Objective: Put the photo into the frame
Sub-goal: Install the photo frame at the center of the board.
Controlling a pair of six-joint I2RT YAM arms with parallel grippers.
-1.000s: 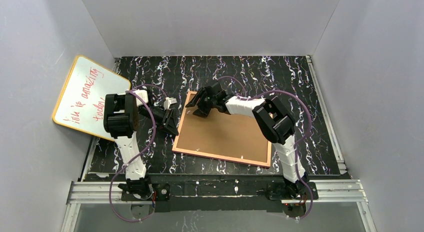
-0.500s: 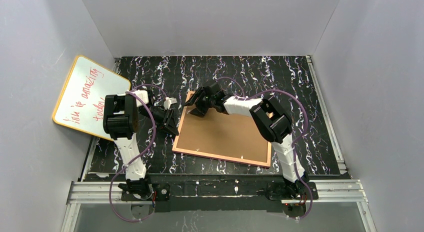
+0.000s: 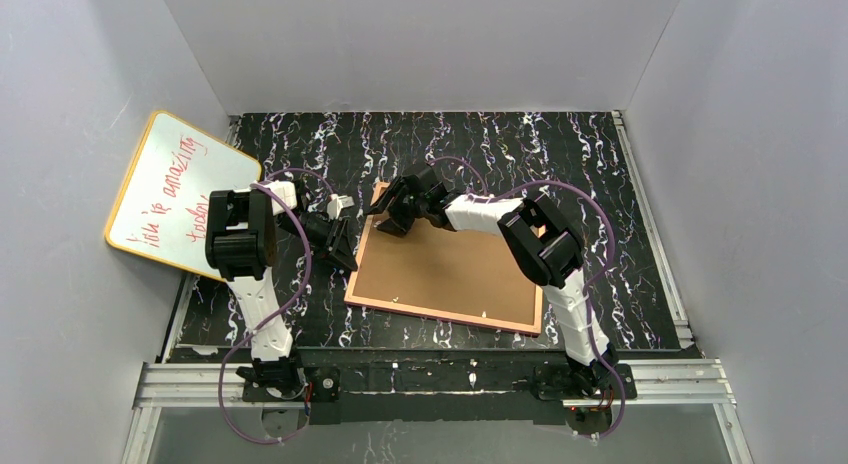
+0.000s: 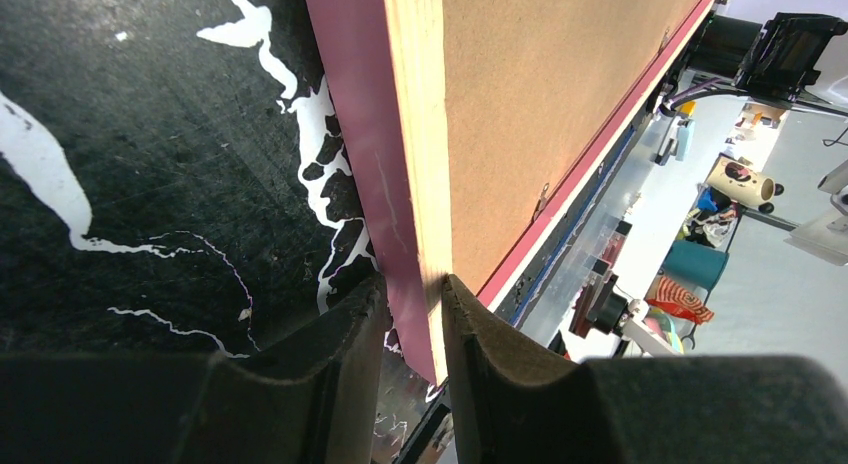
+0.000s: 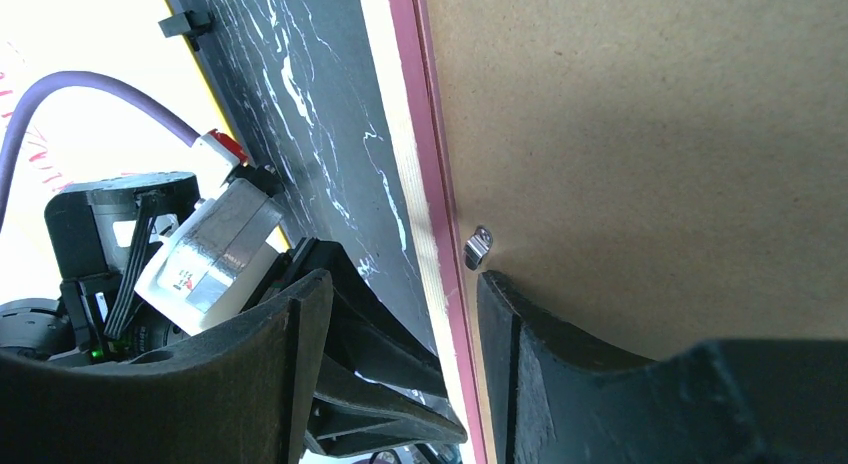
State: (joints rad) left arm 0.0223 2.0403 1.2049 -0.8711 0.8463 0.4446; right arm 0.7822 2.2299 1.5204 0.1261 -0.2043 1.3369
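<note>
Presently the frame [image 3: 440,315] lies face down on the worktop [image 3: 600,184], photo not in sight; the left claw [image 4: 415,314] pinches its left rail, while the right claw [image 5: 405,294] hangs spread beside a metal tab [image 5: 478,246] on the backing board [image 5: 650,134]. Next, likely, one fingertip must swivel that tab

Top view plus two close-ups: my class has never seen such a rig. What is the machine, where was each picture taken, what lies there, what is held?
Two robot arms stand side by side. The wide picture looks down from above; each close-up comes from a camera on one wrist. On the black mat lies a pink frame, face down, its brown backing board up. A whiteboard leans at the left. The left gripper pinches the frame's edge. The right gripper is open beside a metal clip. No photo shows.
</note>
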